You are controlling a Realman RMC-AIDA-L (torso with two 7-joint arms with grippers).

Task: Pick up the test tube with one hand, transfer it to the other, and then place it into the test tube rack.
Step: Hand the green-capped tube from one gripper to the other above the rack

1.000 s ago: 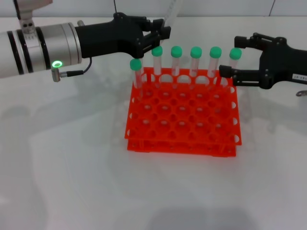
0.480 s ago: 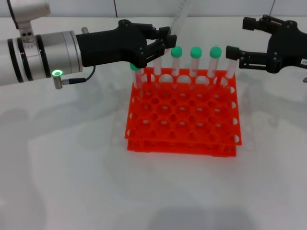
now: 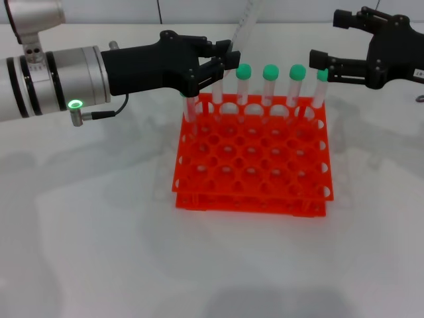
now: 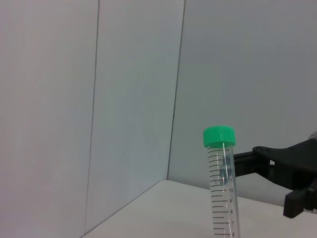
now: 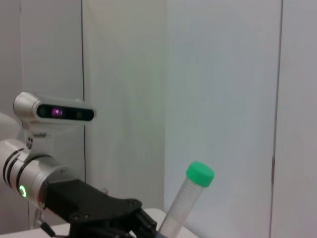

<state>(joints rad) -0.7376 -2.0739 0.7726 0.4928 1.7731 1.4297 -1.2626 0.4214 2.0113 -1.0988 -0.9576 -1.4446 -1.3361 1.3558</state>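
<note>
My left gripper [image 3: 228,53] is shut on the lower end of the test tube [image 3: 244,26], which slants up past the top edge of the head view above the back left of the rack. Its green cap shows in the left wrist view [image 4: 219,136] and the right wrist view [image 5: 200,173]. The orange-red test tube rack [image 3: 252,192] stands mid-table with several green-capped tubes [image 3: 270,83] in its back row. My right gripper [image 3: 329,38] hangs open above the rack's back right corner, a hand's width from the held tube, facing it.
The left arm's black hand covers the caps of the two leftmost rack tubes [image 3: 192,109]. The right gripper's lower finger partly covers the rightmost cap [image 3: 322,75]. White table surrounds the rack, and a grey wall stands behind it.
The right gripper has risen from beside the rack's back right corner to above the tube caps. The left gripper, still holding the tube, has shifted slightly.
</note>
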